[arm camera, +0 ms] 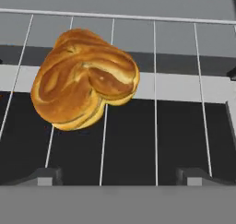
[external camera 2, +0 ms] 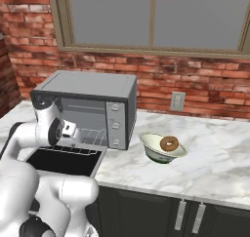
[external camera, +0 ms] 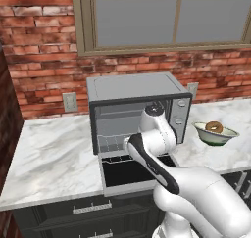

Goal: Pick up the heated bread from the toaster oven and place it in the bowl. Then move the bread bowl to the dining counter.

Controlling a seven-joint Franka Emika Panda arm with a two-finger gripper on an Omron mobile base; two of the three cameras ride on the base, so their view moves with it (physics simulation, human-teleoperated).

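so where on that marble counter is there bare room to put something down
Left of the toaster oven, the marble counter lies bare out to the brick side wall. Right of the bowl holding the donut, open marble runs to the frame edge. It is crowded between oven and bowl, and in front of the oven, where the dropped door and arm sit.

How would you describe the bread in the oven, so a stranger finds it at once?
Look inside the open boxy silver-grey toaster oven on the marble counter. On its wire rack lies a lumpy, golden-orange twisted bread. The darker brown ring-shaped donut sits apart, in the shallow bowl.
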